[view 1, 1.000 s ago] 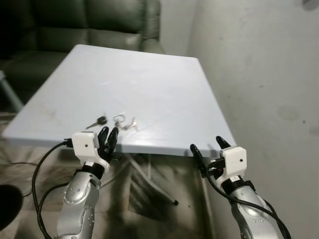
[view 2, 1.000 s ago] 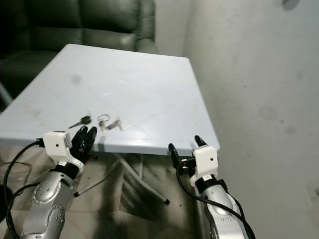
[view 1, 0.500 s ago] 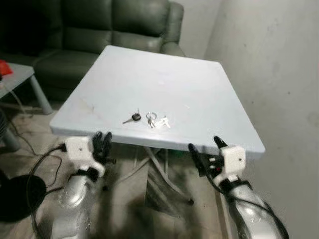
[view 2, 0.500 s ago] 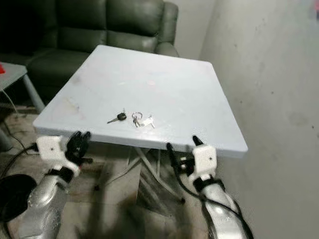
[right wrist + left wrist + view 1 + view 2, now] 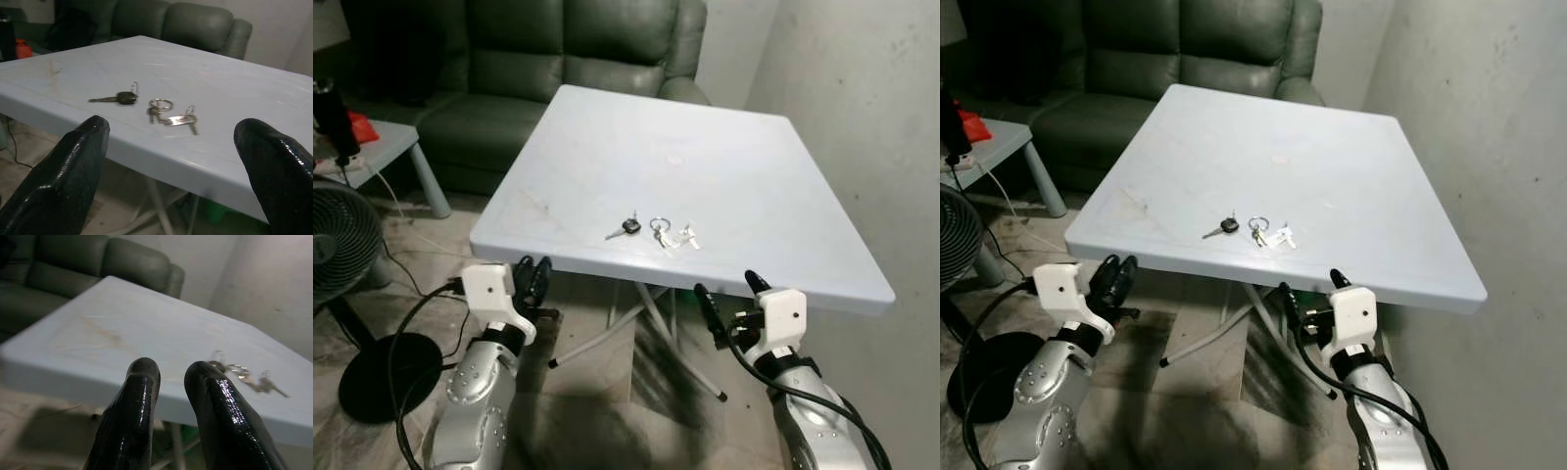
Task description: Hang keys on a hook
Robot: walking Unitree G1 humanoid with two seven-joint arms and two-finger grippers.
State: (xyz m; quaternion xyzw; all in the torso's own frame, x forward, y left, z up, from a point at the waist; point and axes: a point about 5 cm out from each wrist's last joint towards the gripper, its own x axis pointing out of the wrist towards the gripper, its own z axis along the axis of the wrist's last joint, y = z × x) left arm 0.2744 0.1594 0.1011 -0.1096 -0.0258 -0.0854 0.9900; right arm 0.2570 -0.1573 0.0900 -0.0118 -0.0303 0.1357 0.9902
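No readable text, labels, brands, numbers or signs anywhere.

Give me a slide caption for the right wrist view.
Open right gripper faces keys lying on the white table.

A bunch of keys (image 5: 656,231) lies flat on a pale blue-white table (image 5: 744,186), near its front edge and a little left of the middle. The bunch spreads in a short row. At its left end lies a black-headed key (image 5: 626,227), its silver blade pointing outward towards the table's left side. Just right of it sits a round silver ring (image 5: 660,224), lying flat. Beyond the ring, two or three plain silver keys (image 5: 685,236) fan out to the right (their exact number cannot be told). How the black-headed key joins the ring is too small to make out.
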